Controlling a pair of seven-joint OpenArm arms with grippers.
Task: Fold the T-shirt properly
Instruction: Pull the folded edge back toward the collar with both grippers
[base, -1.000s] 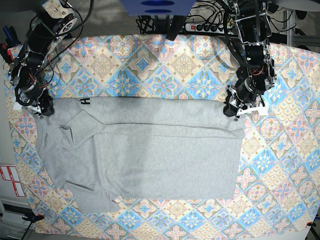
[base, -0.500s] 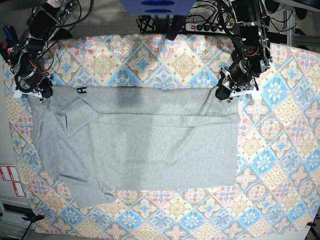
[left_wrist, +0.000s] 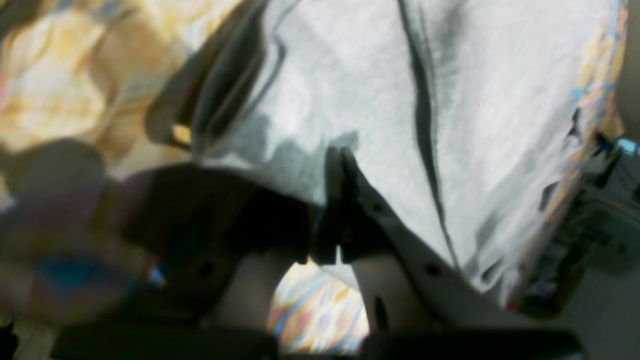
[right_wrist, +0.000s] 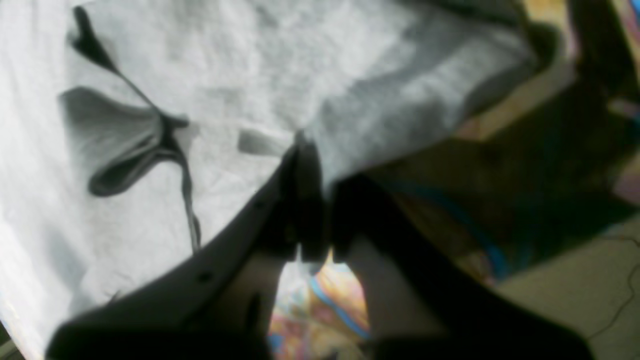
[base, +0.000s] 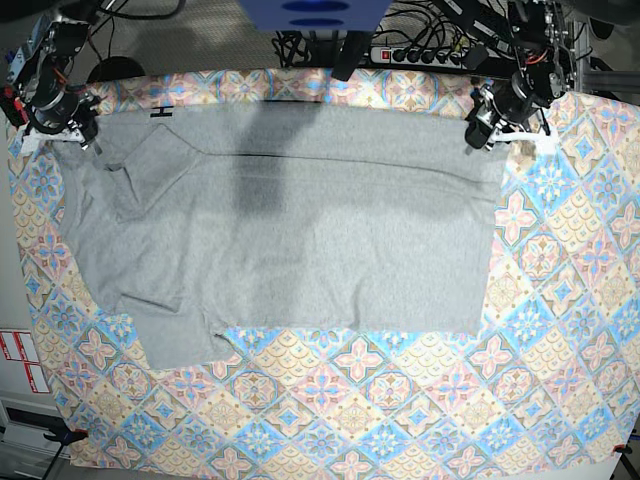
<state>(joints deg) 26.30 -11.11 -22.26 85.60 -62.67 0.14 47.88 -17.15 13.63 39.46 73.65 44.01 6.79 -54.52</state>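
The light grey T-shirt (base: 290, 230) lies spread across the table, with its far edge raised and stretched between the two grippers. A bit of black lettering (base: 158, 113) shows at the far left edge. My left gripper (base: 478, 135) is shut on the shirt's far right corner. The left wrist view shows its closed tips (left_wrist: 340, 157) pinching grey fabric (left_wrist: 390, 100). On the other side, my right gripper (base: 72, 135) is shut on the far left corner. In the right wrist view its tips (right_wrist: 302, 145) bite into the cloth (right_wrist: 225, 65). A folded sleeve (base: 140, 175) lies at the left.
A colourful patterned tablecloth (base: 560, 300) covers the table. A power strip (base: 410, 52) and cables lie beyond the far edge, beside a blue object (base: 315, 12). Red and white labels (base: 20, 360) sit off the table's left side.
The right gripper has shut on the shirt's corner. Both grippers moved toward the far edge of the table, dragging the whole shirt that way and pulling its far edge taut.
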